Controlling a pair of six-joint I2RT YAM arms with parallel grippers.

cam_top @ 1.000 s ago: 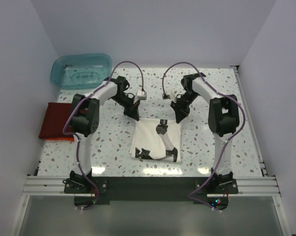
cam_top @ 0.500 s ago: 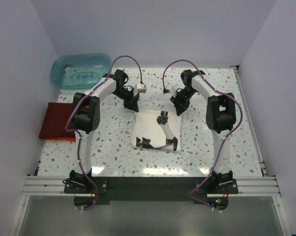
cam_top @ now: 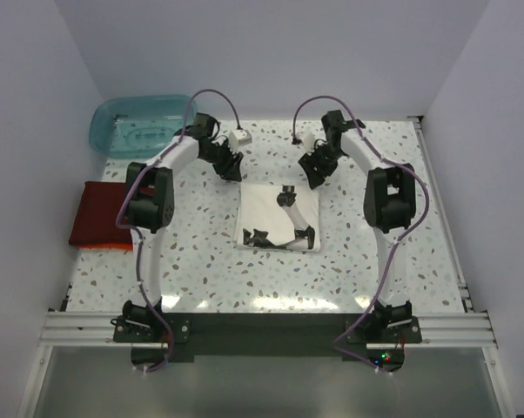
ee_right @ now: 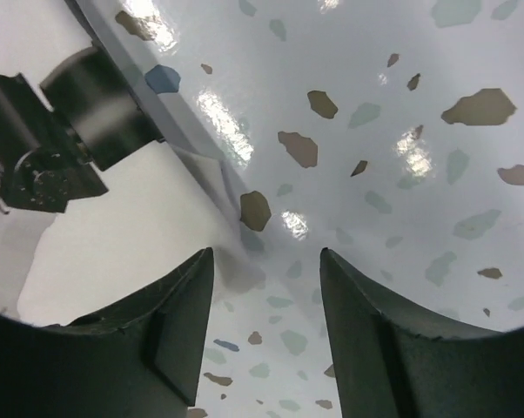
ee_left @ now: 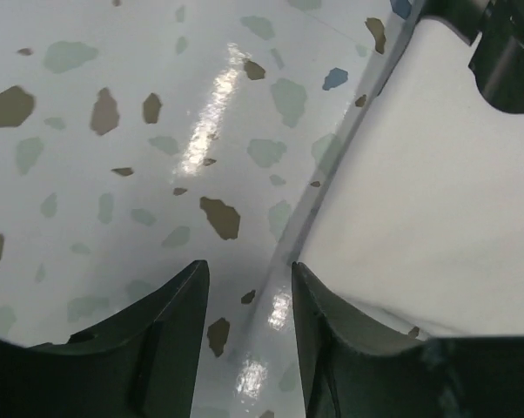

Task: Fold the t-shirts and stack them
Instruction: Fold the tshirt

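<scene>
From above, the left arm (cam_top: 149, 200) rises from its base at the near edge, bends at a dark elbow, runs up and inward toward the far side, then folds back at the wrist so that the left gripper (cam_top: 230, 167) points down at the table (cam_top: 201, 270) just off the far left corner of the white shirt (cam_top: 266, 213). The right arm (cam_top: 391, 198) mirrors this pose, its right gripper (cam_top: 317, 174) just off the far right corner. The white shirt lies folded as a rectangle in the middle of the table, between the arms, with a black print (cam_top: 288, 235) on top. A dark red shirt (cam_top: 101, 215) lies folded at the left edge, with a thin orange edge (cam_top: 97, 246) showing under its near side; a teal tub (cam_top: 144, 124) sits beyond it in the far left corner. In the left wrist view both fingers (ee_left: 171, 348) stand parted, nothing between them but table and the shirt's border. In the right wrist view the fingers (ee_right: 366, 340) are likewise spread and empty, above bare table beside the shirt's corner.
</scene>
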